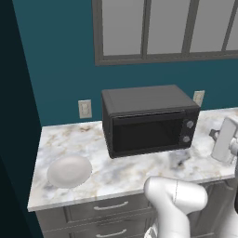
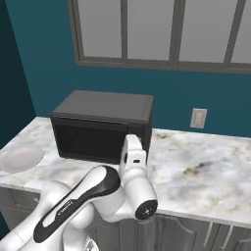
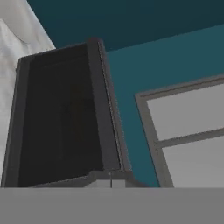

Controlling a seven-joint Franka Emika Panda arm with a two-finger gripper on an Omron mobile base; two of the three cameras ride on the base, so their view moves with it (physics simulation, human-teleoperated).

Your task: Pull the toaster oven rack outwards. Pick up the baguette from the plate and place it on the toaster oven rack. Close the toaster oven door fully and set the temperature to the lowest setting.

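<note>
Nearest the counter's front edge, off to our left, the plate (image 1: 69, 171) is lying bare. The dark glass is too murky for us to tell whether the baguette is lying behind it.

Moving in, we are holding the gripper (image 1: 214, 135) just above the counter, level with the oven's front and to the right of it, with its jaws pressed together and nothing between them. In the right base view the hand is overlapping the oven's right-hand panel, so we are judging it close to that panel but cannot tell whether it is touching.

Beyond it, the toaster oven (image 1: 146, 98) is sitting against the wall with the toaster oven door (image 1: 146, 135) standing upright and flush with the frame, so we are reading it as closed. The knobs (image 1: 189, 124) are stacked one above the other on the panel, lying to the left of the fingertips and slightly further back. We are judging that the temperature setting is what remains, and that the move turns on a short reach leftward to a knob. Which knob sets temperature we cannot tell.
</note>
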